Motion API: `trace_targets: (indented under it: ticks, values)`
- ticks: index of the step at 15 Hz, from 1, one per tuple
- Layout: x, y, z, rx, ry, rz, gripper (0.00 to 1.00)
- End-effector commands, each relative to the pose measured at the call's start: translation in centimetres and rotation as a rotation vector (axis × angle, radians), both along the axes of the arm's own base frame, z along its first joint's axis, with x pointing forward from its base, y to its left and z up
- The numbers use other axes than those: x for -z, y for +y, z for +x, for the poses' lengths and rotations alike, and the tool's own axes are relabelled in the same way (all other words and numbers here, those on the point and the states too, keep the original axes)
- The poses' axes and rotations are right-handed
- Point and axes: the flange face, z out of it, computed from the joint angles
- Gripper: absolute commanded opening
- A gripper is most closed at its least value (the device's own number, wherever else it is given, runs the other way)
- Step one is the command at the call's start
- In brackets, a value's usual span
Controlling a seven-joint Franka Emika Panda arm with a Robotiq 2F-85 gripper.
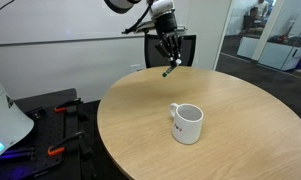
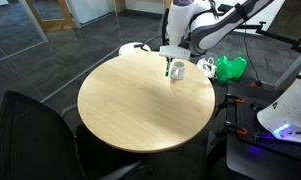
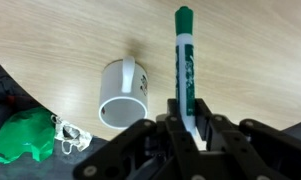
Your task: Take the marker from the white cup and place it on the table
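My gripper [image 3: 186,125] is shut on the marker [image 3: 184,62], a green-and-white pen with a dark green cap. In the wrist view the marker sticks out ahead of the jaws, over the table [image 3: 250,50]. The white cup [image 3: 124,93] stands upright and empty to the left of the marker. In an exterior view the gripper [image 1: 170,60] hangs high above the far edge of the table [image 1: 140,110], with the marker [image 1: 171,68] tilted below it and the cup [image 1: 187,123] well in front. In the other exterior view [image 2: 176,70] the cup is in view just below the gripper [image 2: 175,62].
A green cloth-like object [image 3: 23,135] and a small clear object [image 3: 66,136] lie on the floor past the table edge. A black chair [image 1: 180,50] stands behind the table. Another chair [image 2: 30,125] stands at the near side. Equipment stands beside the table [image 2: 285,105].
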Motion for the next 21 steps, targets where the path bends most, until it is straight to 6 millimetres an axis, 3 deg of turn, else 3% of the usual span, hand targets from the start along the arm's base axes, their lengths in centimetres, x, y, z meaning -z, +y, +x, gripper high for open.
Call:
trace_targets:
  ticks: [1,6,9,14,21]
  values:
    - [0.1,2.9,0.4,-0.115,0.050,0.090,0.05]
    - [1.5,6.9,1.4,-0.294,0.144,0.210,0.05]
    - [2.6,8.1,2.3,-0.400,0.203,0.279,0.05]
    - [5.1,8.4,4.0,-0.557,0.313,0.317,0.05]
    - [10.4,8.0,5.5,-0.684,0.458,0.325,0.05]
